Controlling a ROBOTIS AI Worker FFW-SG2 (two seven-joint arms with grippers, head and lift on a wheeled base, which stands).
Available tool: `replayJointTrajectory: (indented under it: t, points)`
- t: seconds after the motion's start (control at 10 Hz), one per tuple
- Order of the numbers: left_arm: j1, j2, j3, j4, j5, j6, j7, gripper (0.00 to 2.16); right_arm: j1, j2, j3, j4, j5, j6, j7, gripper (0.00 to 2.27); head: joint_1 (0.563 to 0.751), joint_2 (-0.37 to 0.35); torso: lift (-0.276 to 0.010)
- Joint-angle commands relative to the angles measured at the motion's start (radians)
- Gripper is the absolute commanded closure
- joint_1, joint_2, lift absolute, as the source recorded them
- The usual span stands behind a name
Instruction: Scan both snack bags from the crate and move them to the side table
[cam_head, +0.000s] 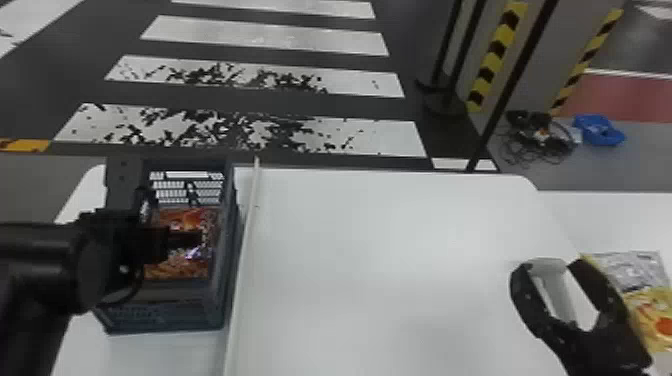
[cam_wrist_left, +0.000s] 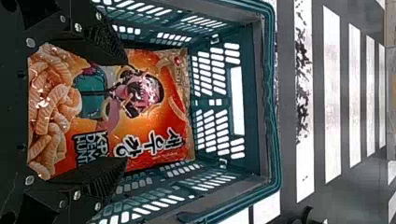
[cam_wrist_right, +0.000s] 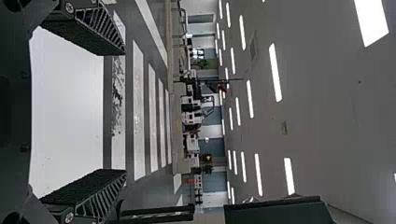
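The left gripper (cam_wrist_left: 125, 110) is wide and empty over the slotted plastic crate (cam_head: 165, 314) on the left, its fingers apart above the orange-red snack bag (cam_wrist_left: 159, 123), probably to take it across the width. That bag lies in the crate with its printed face up (handy for a grip, less so if the code is underneath). The right gripper (cam_wrist_right: 125, 112) is also spread and empty, well apart from the crate, leaving the left arm room. Near it, the yellow-and-silver snack bag (cam_head: 645, 295) lies on the side table (cam_head: 615, 215) at right, presumably already delivered.
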Motion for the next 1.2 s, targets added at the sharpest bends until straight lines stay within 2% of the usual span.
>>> replayJointTrajectory:
  t: [0.0,0.5,1.1]
  points:
    - [-0.023,-0.008,0.0,0.038,-0.005,-0.011,-0.003,0.3,-0.001,-0.002,0.001,0.012,-0.004,-0.015,0.002,0.09,0.695,-0.121,-0.095]
    - [-0.055,-0.031,-0.005,0.138,-0.017,-0.075,-0.015,0.4,0.007,-0.001,-0.006,0.046,-0.014,-0.073,0.017,0.09,0.695,-0.141,-0.095]
    - [-0.079,-0.035,-0.003,0.213,-0.027,-0.075,-0.017,0.39,0.007,-0.007,-0.001,0.057,-0.021,-0.107,0.027,0.09,0.695,-0.139,-0.095]
